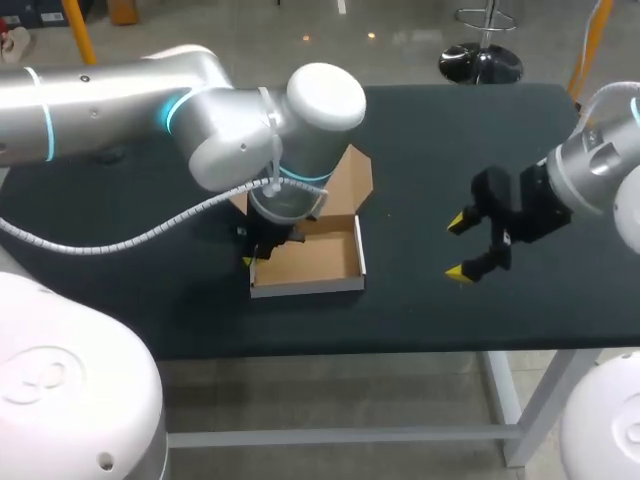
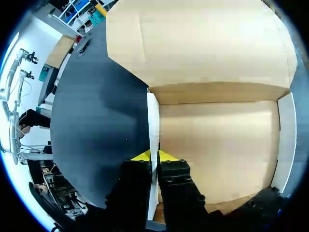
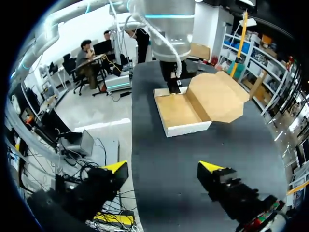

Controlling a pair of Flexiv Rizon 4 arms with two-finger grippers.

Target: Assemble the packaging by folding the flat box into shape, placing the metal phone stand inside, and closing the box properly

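**Operator:** From above, what could go wrong?

**Me:** The box [image 1: 318,262] sits mid-worktop [image 1: 430,140], folded into a tray, with its lid [image 1: 350,175] lying open behind it. My left gripper [image 1: 250,258] is down at the box's left side. My right gripper [image 1: 458,246] hangs well apart over bare worktop, fingers spread wide and carrying nothing. I can't see the phone stand here at all. The main risk, I think, is closing the box with nothing in it.

**Operator:** And your left wrist?

**Me:** My left gripper [image 2: 153,155] is pinched narrow on the side wall [image 2: 153,121], one yellow tip outside it and one inside. If I pull sideways or lift, I'd guess the light box slides or the wall creases and unfolds. The box floor is bare.

**Operator:** Right wrist?

**Me:** My right gripper [image 3: 163,167] is wide open, with the box [image 3: 176,111] ahead of it and the lid [image 3: 215,96] splayed off to one side. My left arm stands at the far wall. If I reach in, the two arms could meet over the tray.

**Operator:** Any labels?

**Me:** No print or brand is readable on the box in any view, only plain brown card with white outer walls.
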